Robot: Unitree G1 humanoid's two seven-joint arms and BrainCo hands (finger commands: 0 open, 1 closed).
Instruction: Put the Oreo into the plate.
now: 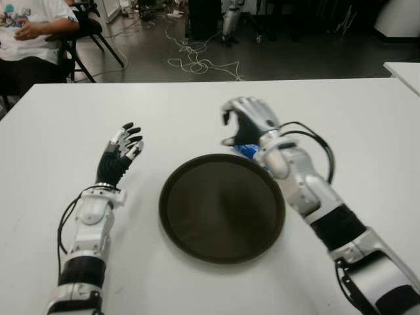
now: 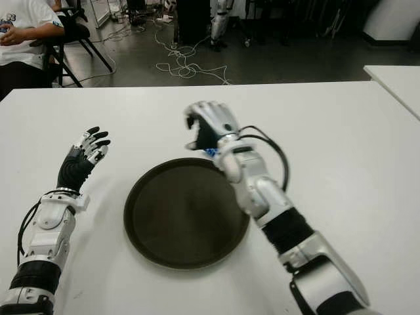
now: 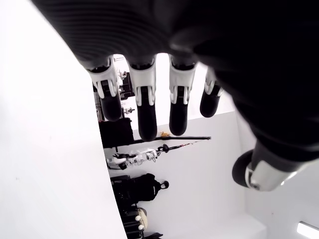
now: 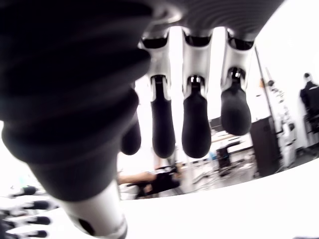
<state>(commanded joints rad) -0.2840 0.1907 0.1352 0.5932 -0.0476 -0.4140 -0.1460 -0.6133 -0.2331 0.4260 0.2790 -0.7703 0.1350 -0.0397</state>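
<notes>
The Oreo [image 1: 245, 151] is a small blue packet lying on the white table [image 1: 184, 111] just past the far right rim of the dark round plate [image 1: 165, 197]. My right hand [image 1: 230, 128] hovers over it. Its wrist covers most of the packet, so only a blue corner [image 2: 210, 152] shows. The fingers [image 4: 197, 124] hang loosely curved and nothing is between them. My left hand [image 1: 128, 140] shows to the left of the plate, its fingers [image 3: 144, 114] spread and holding nothing.
A seated person [image 1: 26, 33] is past the table's far left corner. Cables [image 1: 197, 62] lie on the floor behind the table. The corner of a second white table [image 1: 403, 69] shows at the right.
</notes>
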